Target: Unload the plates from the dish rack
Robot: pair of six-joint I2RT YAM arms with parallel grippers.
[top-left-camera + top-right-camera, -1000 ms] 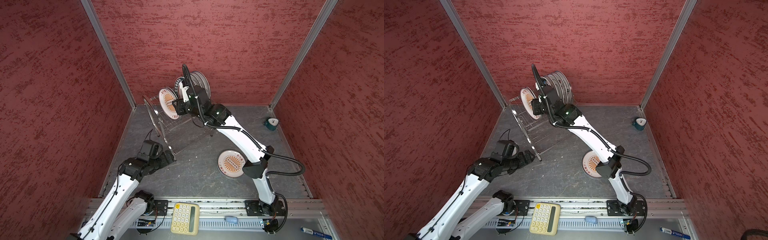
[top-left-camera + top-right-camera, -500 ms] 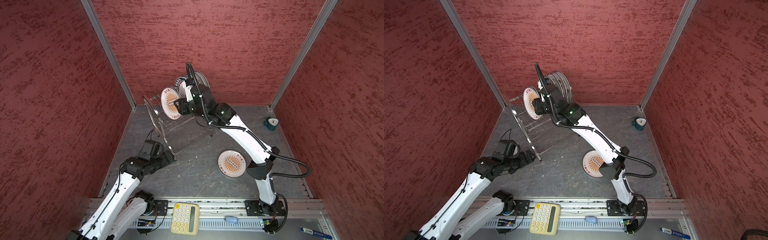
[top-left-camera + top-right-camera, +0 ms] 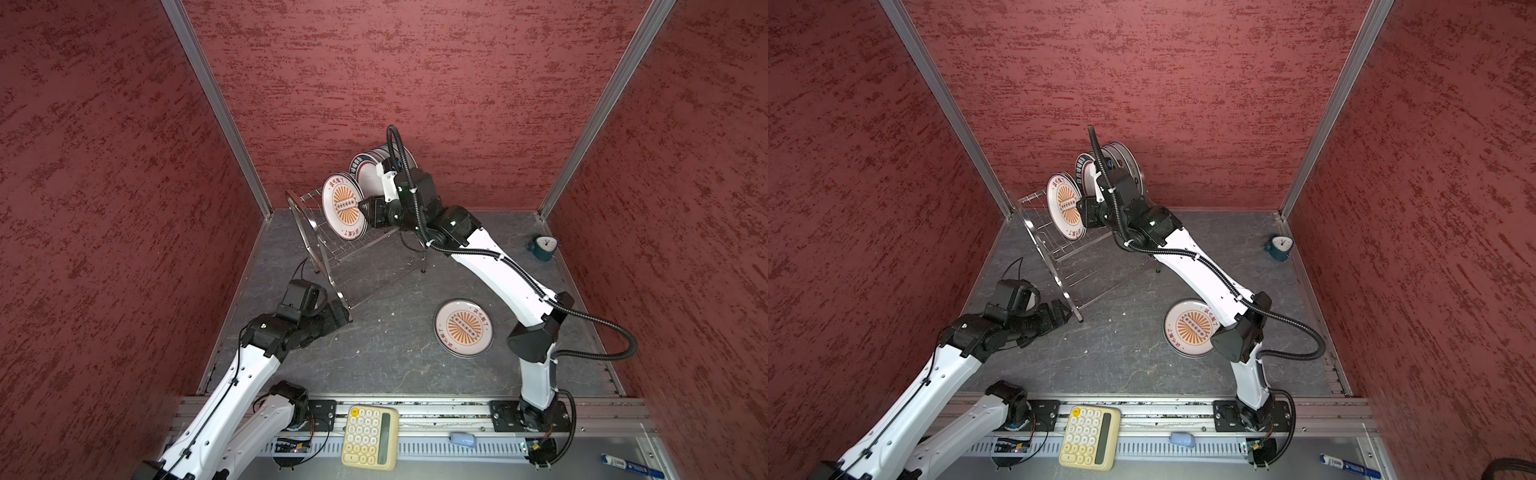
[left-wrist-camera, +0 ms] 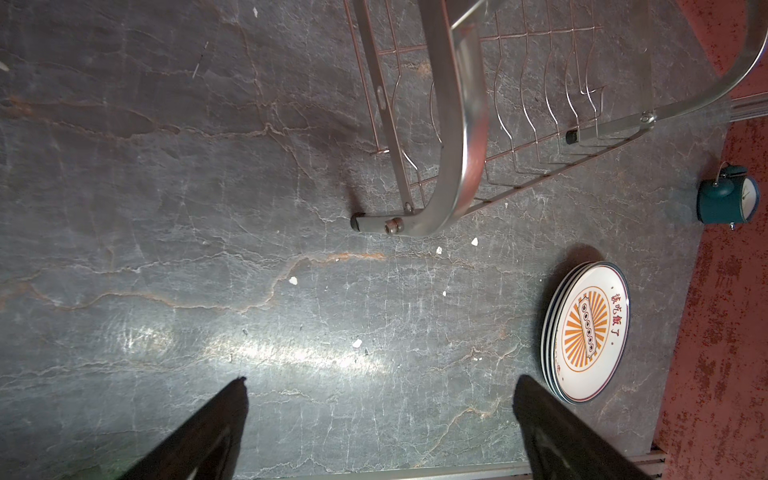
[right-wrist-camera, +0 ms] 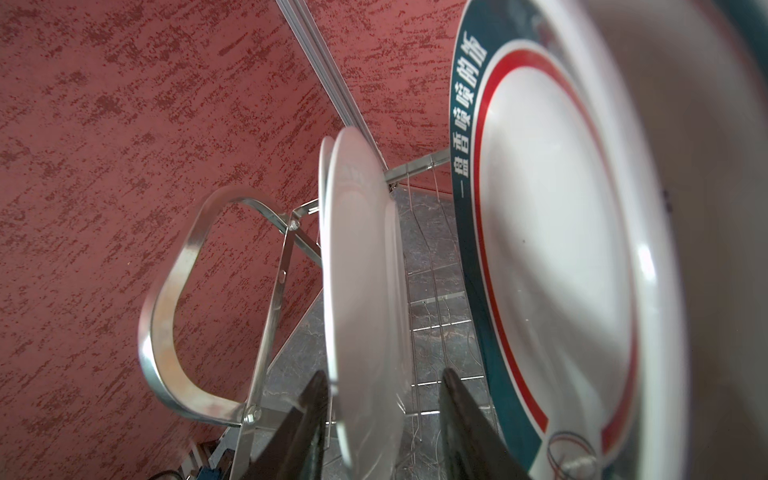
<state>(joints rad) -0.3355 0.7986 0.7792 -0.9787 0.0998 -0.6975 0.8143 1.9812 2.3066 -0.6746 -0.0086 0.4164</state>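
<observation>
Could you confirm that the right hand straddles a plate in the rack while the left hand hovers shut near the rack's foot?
Not quite: the left wrist view shows the left hand open, not shut. The right hand does straddle a plate in the rack.

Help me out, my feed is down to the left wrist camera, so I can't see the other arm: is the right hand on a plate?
Observer: The right hand straddles the rim of an upright plate in the dish rack. It is open, not clamping the plate.
Operator: What stands next in the row?
Observer: A teal-rimmed plate, upright and apart from the straddled one.
</observation>
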